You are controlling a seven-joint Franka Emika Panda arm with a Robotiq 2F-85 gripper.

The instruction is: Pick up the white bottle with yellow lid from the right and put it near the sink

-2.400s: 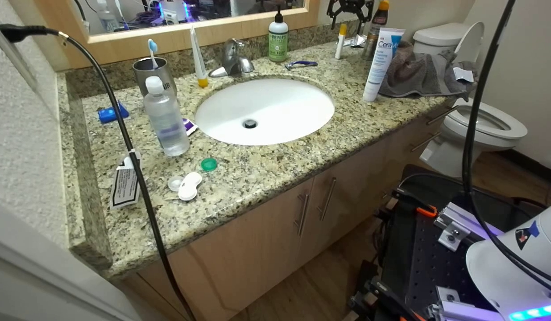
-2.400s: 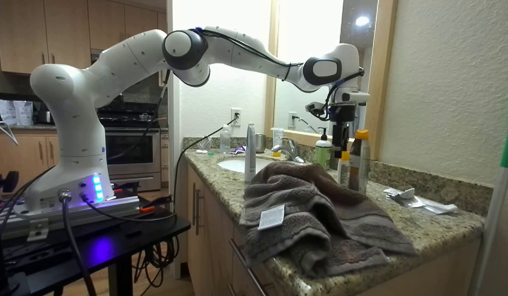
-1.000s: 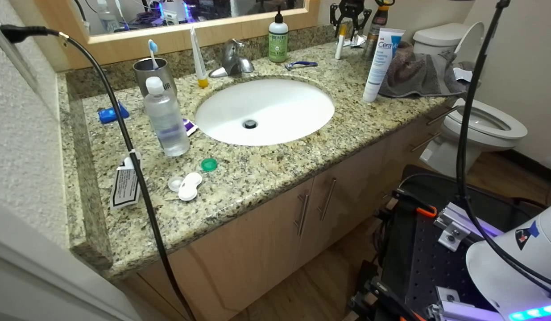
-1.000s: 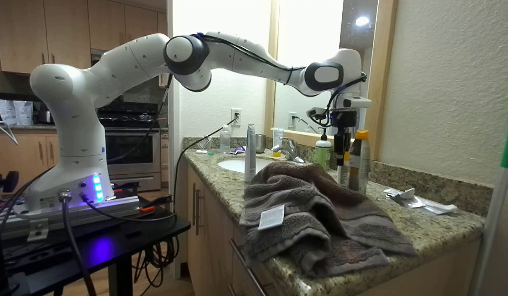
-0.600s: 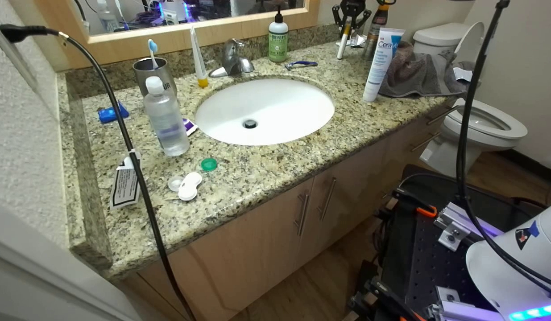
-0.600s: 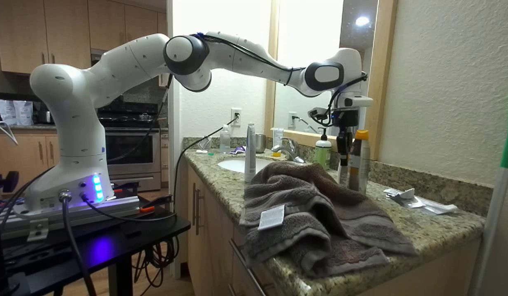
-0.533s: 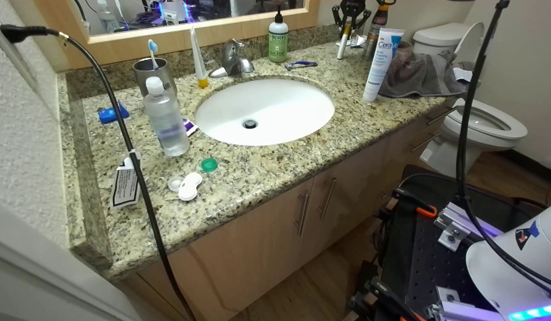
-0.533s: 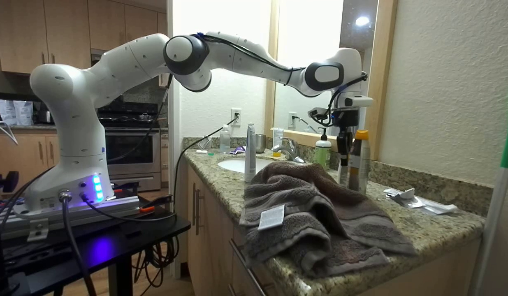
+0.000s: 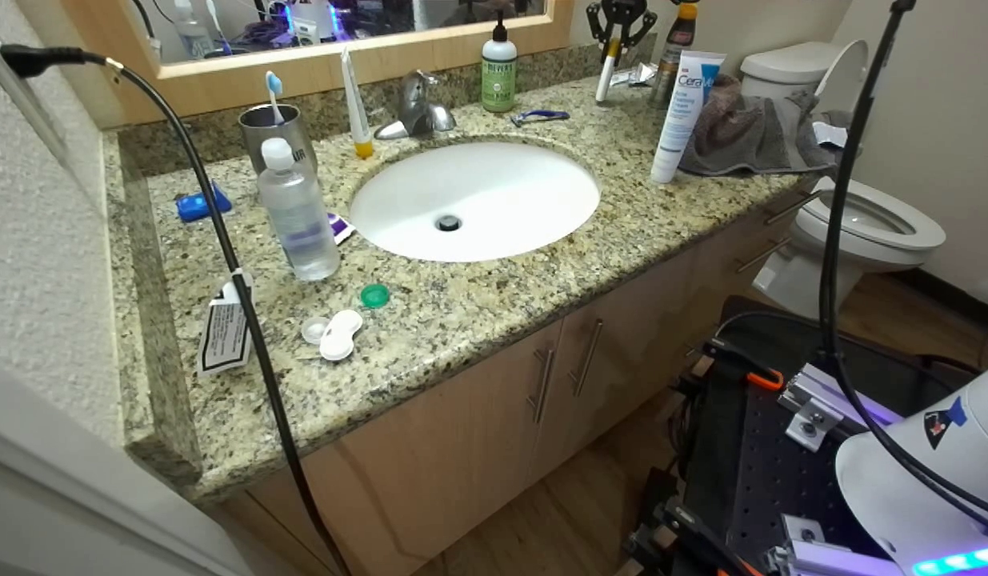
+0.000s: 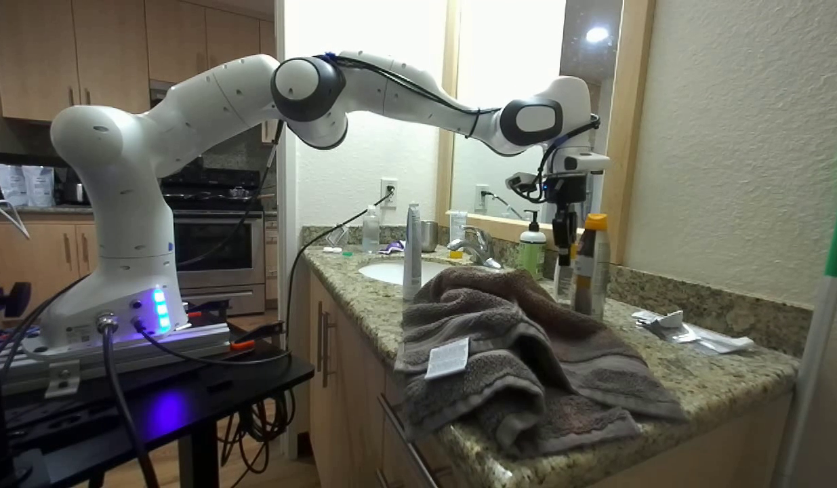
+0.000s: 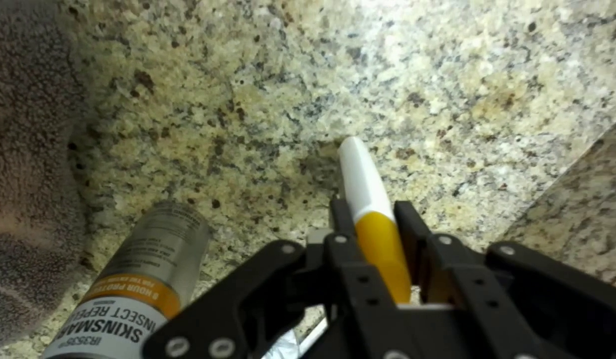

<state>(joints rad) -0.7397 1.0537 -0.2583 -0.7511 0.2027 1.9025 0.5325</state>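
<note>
White bottle with yellow lid (image 11: 373,218): clenched in jaws | repellent can (image 11: 133,286): near, apart | blue razor (image 9: 540,117): near sink (image 9: 494,196)

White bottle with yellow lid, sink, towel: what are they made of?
White bottle with yellow lid: probably plastic, satin; solid colors, soft shading.
Sink: likely glazed ceramic, smooth; even white curve; acrylic possible.
Towel: looped fabric, matte, perhaps cotton; fuzzy pile in wrist view.

Glossy sink (image 9: 494,196), smooth plastic bottle (image 11: 375,219), rough towel (image 10: 523,356)
</note>
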